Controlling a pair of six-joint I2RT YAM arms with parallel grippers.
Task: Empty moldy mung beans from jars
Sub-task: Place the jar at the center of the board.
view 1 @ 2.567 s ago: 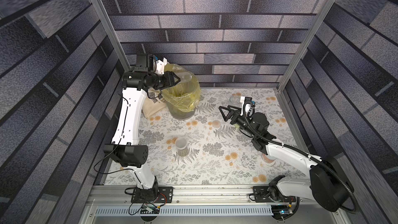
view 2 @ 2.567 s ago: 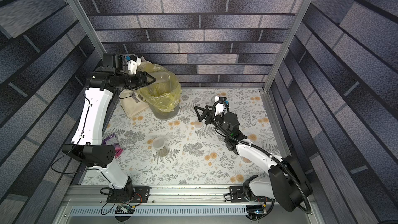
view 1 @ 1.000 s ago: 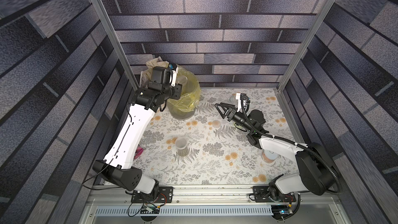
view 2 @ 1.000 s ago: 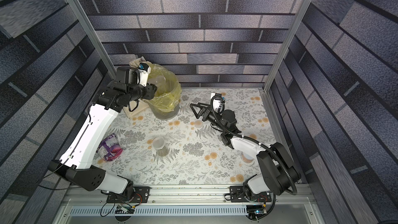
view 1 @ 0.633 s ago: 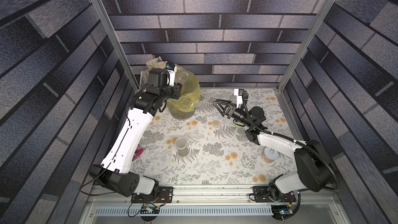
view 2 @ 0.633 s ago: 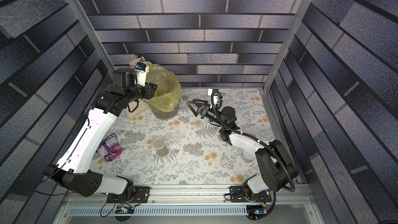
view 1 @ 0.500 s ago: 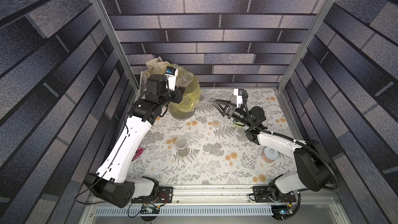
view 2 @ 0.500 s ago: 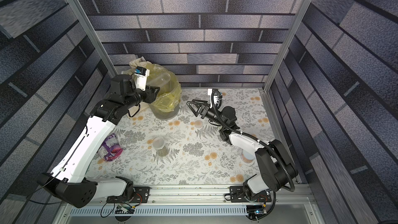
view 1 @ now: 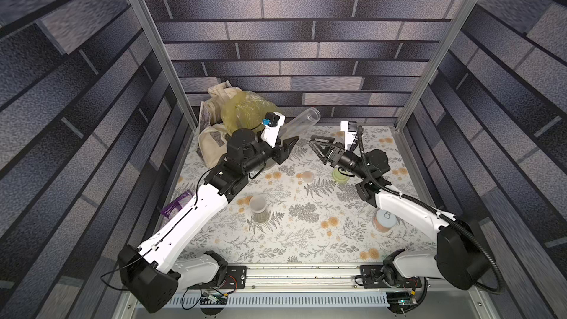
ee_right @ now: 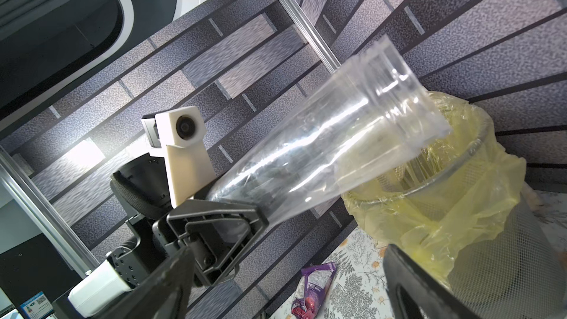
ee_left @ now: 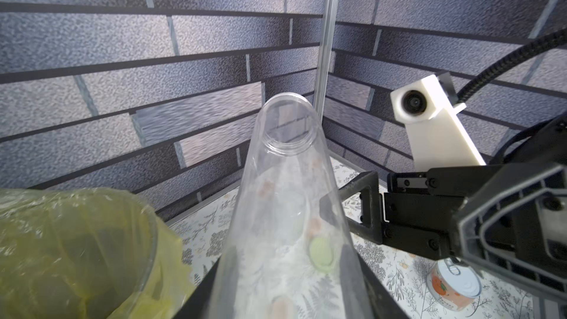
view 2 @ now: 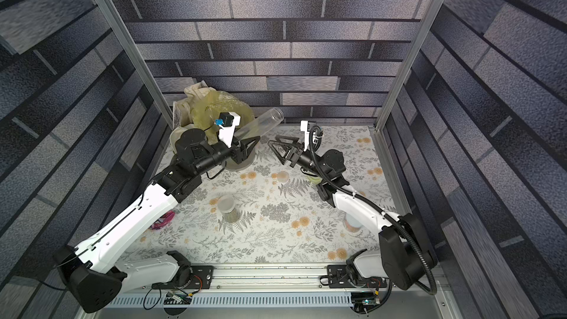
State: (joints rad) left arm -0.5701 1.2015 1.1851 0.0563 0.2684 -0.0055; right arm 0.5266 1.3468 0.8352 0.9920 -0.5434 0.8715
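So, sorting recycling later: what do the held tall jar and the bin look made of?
The tall jar: clear glossy plastic, probably; see-through wall, moulded thread at the mouth. The bin: fine grey mesh, likely metal. Its liner bag: thin, crinkled, translucent yellow plastic film.

No legible text anywhere: pull-tab can (ee_left: 454,286) label print too small, purple packet (ee_right: 313,286) lettering blurred, blue sticker (ee_right: 34,305) code unreadable.
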